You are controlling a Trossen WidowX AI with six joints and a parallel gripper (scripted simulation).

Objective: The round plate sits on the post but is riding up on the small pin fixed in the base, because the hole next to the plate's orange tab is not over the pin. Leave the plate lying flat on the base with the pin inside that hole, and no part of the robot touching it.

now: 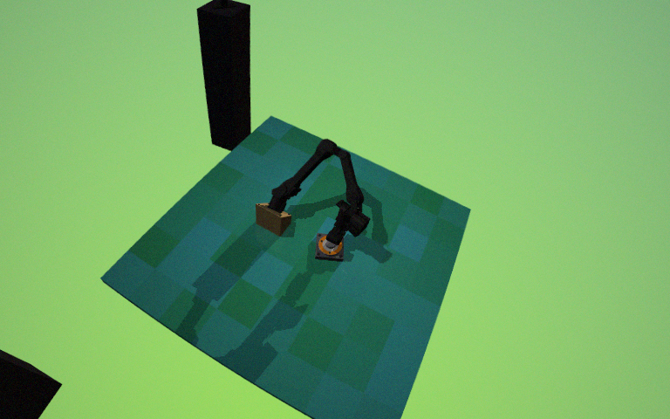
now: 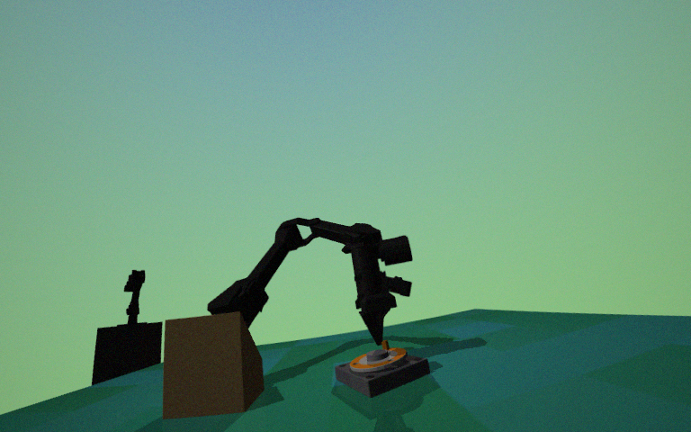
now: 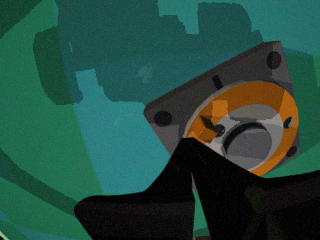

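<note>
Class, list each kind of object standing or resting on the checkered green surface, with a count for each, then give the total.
Robot arm with shut end effector: 1
Brown box: 1
Dark grey base: 1
Round plate with orange rim: 1
Total: 4

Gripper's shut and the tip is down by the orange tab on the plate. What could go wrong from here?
1. The shut gripper has only its narrow tip beside the orange tab; a sideways nudge could slip off or ride over it.
2. The plate looks tilted on the base, so pressing down might jam it on the pin rather than seat it.
3. The pin and its hole are not clear in any view, so alignment is hard to confirm.
</note>
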